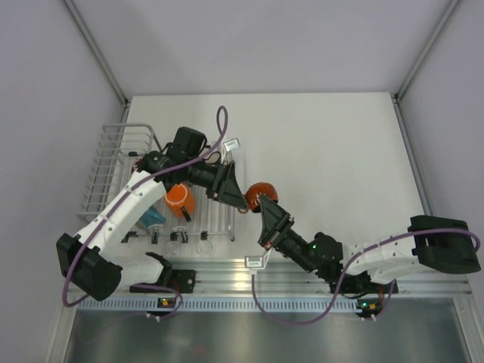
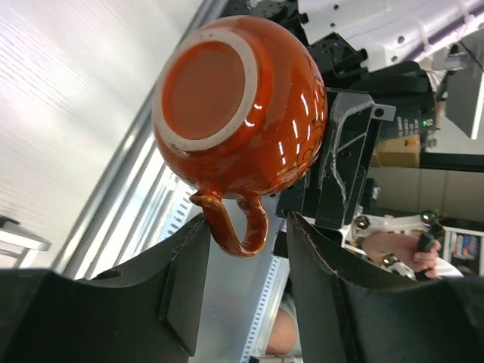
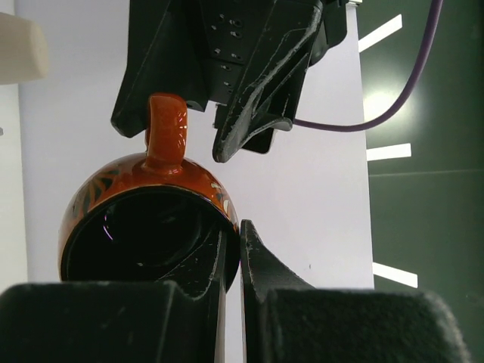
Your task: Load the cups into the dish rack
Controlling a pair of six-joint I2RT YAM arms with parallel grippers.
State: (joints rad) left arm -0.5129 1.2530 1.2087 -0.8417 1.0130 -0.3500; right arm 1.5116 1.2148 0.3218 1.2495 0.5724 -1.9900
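The right gripper (image 3: pixel 239 238) was pinched shut on the rim of the red mug (image 3: pixel 128 189), with one finger inside the wall and one outside. In that wrist view the handle (image 3: pixel 166 132) stood at 12 o'clock, between the parted fingers of the left gripper (image 2: pixel 248 223), which flanked it without clamping. From above, the mug lay sideways over the table (image 1: pixel 325 144), just at 3 o'clock of the rack (image 1: pixel 113 159). The rack held an orange mug (image 1: pixel 179 198) and a grey-blue mug (image 1: pixel 151 218).

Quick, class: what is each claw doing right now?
Left claw: open, around the handle of the dark red mug.
Right claw: shut on that mug's rim.
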